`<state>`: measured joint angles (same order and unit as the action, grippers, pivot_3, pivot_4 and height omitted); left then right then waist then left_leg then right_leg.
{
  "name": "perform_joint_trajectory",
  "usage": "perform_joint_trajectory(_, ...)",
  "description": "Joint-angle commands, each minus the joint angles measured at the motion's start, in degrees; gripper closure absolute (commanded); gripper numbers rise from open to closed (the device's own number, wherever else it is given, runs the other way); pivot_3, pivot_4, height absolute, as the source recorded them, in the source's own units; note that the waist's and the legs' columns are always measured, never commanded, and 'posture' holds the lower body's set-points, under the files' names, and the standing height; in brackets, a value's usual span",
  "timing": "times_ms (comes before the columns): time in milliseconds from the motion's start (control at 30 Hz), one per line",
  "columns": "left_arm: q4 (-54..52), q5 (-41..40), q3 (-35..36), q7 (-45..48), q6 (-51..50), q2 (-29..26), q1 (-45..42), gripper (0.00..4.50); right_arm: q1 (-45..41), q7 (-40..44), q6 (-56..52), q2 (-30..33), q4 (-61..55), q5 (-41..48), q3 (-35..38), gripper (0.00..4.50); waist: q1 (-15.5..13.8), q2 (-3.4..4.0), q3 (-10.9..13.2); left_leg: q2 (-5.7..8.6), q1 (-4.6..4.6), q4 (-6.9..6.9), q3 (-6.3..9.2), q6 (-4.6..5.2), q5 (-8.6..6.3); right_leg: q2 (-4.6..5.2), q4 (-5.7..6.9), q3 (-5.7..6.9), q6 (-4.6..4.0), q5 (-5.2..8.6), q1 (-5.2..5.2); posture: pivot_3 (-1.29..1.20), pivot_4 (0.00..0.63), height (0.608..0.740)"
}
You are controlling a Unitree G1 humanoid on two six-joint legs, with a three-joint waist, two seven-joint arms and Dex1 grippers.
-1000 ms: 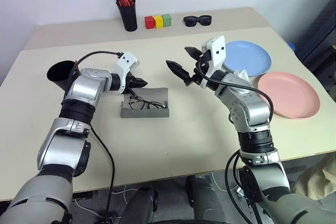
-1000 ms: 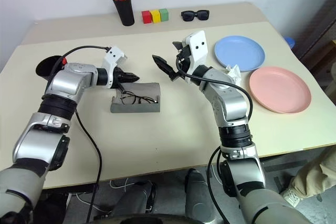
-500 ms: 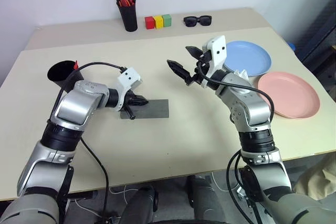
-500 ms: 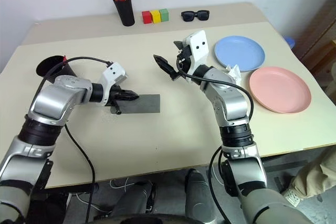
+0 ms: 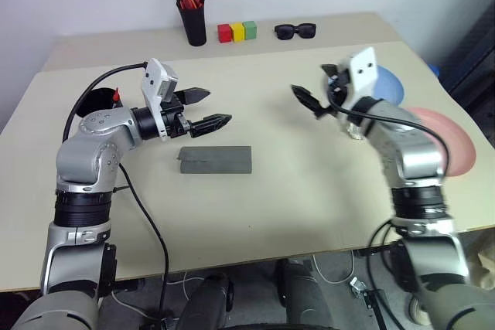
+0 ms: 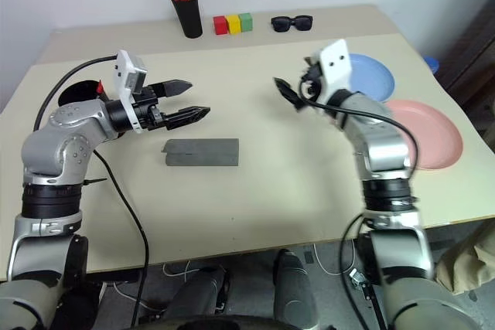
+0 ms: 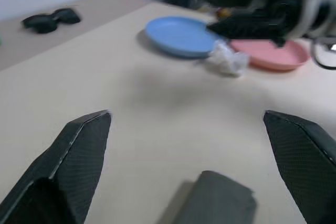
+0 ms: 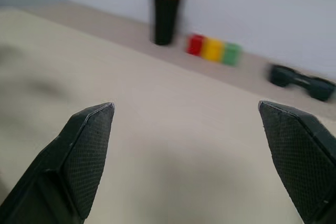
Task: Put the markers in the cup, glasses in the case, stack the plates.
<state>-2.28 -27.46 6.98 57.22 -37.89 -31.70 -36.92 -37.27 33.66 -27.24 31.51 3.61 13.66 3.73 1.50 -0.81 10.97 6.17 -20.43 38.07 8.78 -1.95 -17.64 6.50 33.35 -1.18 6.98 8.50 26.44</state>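
Note:
The grey case (image 5: 215, 160) lies flat at the table's middle with its flap closed; the glasses are hidden. My left gripper (image 5: 219, 106) hovers open just above and behind the case, holding nothing. My right gripper (image 5: 309, 86) is open and empty, raised in front of the light blue plate (image 5: 392, 83). The pink plate (image 5: 458, 143) lies beside the blue one, partly behind my right arm. At the far left stands the black cup (image 5: 91, 103), mostly behind my left arm, with a red marker (image 5: 116, 96) end showing at its rim.
Along the back edge stand a black pen pot (image 5: 192, 19) with orange-tipped pens, three coloured blocks (image 5: 237, 32) and black sunglasses (image 5: 295, 31). A crumpled white scrap (image 7: 227, 60) lies near the blue plate. The table's front half is bare.
The case's flap went from open over the glasses to closed. My left gripper let go, opened and rose back from the case. My right arm swung right, towards the plates.

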Motion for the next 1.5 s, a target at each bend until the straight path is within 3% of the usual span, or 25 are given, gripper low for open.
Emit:
perform_joint_trajectory(33, 0.04, -5.00, 3.22, 3.27, 0.99, -0.81, 0.67, 0.06, 5.47, 3.74, -5.32, 8.99, -3.20, 0.25, 4.52, 0.00, -0.57, 0.01, 0.00, 0.00, 0.01, 0.00, -0.07, 0.17, -0.10, 0.00, -0.02, -0.02, 0.01, 0.00, -0.01, 0.00, 0.150, 0.740)
perform_joint_trajectory(100, 0.45, -6.83, 3.23, 4.36, 0.26, -0.69, 1.17, 0.06, 10.34, 6.66, -8.63, 14.66, -4.31, 0.85, 5.88, 0.00, -0.89, 0.01, 0.00, 0.00, 0.01, 0.01, -0.10, 0.21, -0.12, 0.00, -0.03, -0.03, 0.02, -0.01, -0.03, 0.00, 0.150, 0.740)
perform_joint_trajectory(233, 1.34, -6.35, 1.83, 6.78, 4.19, -1.02, 2.21, 0.06, 16.18, 6.21, -12.22, 20.01, -3.92, -0.47, 8.04, 0.00, -0.57, 0.01, 0.00, -0.01, 0.10, 0.07, -0.29, 0.31, -0.17, -0.01, -0.04, -0.13, 0.06, -0.03, -0.10, 0.00, 0.150, 0.740)
perform_joint_trajectory(533, 1.58, -6.29, -0.28, 6.48, 4.69, -0.92, 1.31, 0.06, 19.09, 2.13, -15.11, 20.19, 2.70, -3.76, 7.39, 0.00, -0.87, 0.00, 0.00, -0.06, 0.17, 0.14, -0.57, 0.37, -0.20, -0.02, -0.06, -0.27, 0.11, -0.13, -0.12, 0.00, 0.150, 0.740)
perform_joint_trajectory(700, 0.83, -6.77, -0.12, 5.93, 4.51, -1.51, 1.92, 0.00, 17.64, 1.03, -15.01, 20.01, 5.88, -5.27, 5.81, 2.21, -0.87, 0.00, 0.00, -0.06, 0.16, 0.16, -0.57, 0.37, -0.20, 0.01, -0.11, -0.28, 0.14, -0.15, -0.15, 0.00, 0.150, 0.740)
perform_joint_trajectory(833, 0.17, -7.51, 0.39, 5.24, 3.62, -1.65, 2.73, 0.00, 15.09, -0.94, -13.43, 19.95, 8.50, -6.71, 5.66, 4.37, -0.80, 0.01, -0.01, -0.06, 0.16, 0.16, -0.58, 0.37, -0.19, 0.00, -0.11, -0.28, 0.15, -0.16, -0.15, 0.00, 0.150, 0.740)
perform_joint_trajectory(1067, -0.34, -8.22, 0.68, 4.08, 3.77, -1.59, 3.50, 0.00, 4.84, -7.81, -6.57, 19.13, 15.10, -9.35, 6.91, 4.45, -0.84, -0.01, -0.01, -0.06, 0.13, 0.16, -0.60, 0.31, -0.16, 0.01, -0.14, -0.30, 0.15, -0.16, -0.13, 0.00, 0.150, 0.740)
perform_joint_trajectory(1200, -0.63, -8.52, 0.62, 3.13, 3.75, -1.11, 3.74, 0.00, -2.25, -5.17, 2.06, 15.18, 19.59, -8.43, 4.71, 4.45, -0.19, 0.00, -0.01, -0.06, 0.16, 0.14, -0.63, 0.27, -0.14, -0.03, -0.15, -0.30, 0.15, -0.17, -0.12, 0.00, 0.150, 0.740)
perform_joint_trajectory(1500, -3.61, -9.73, 1.06, 0.15, 3.14, -0.97, 5.69, 0.00, -17.07, -3.91, 18.14, 7.13, 41.12, -14.32, -2.79, 4.45, -0.60, 0.00, -0.01, -0.07, 0.09, 0.12, -0.64, 0.13, -0.06, -0.03, -0.20, -0.31, 0.14, -0.19, -0.06, 0.00, 0.150, 0.740)
